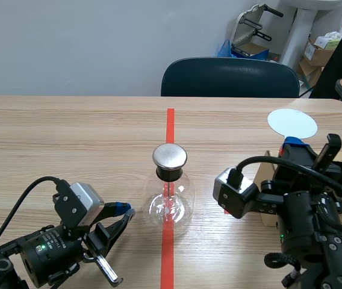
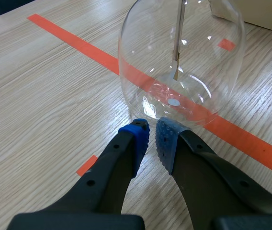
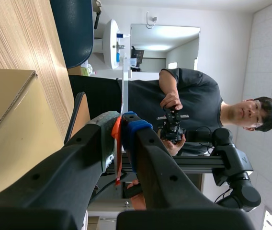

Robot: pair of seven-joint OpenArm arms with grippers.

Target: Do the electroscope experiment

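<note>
glass flask (image 1: pixel 170 208), round and clear with a brushed metal cap (image 1: pixel 170 156), stands on the centre tape line (image 1: pixel 170 123); the left wrist view shows us its thin inner rod (image 2: pixel 178 38). we find the left gripper (image 2: pixel 152 136) just before it, pads nearly touching, empty. the right gripper (image 3: pixel 124 127) pinches a flat white disc (image 1: pixel 292 123).

- flask (image 1: pixel 170 201): clear glass, silver cap, black collar
- table (image 1: pixel 68 132): pale wood grain, with an orange-red tape line (image 1: pixel 170 123) running under the flask
- left gripper (image 2: pixel 151 136), by the flask: black fingers, blue dotted pads (image 2: pixel 137 140)
- disc (image 1: pixel 292 122), right of the flask: white
- right gripper (image 3: pixel 122 122): black, one pad blue, one grey-green
- chair (image 1: pixel 230 77), behind the flask: dark teal
</note>
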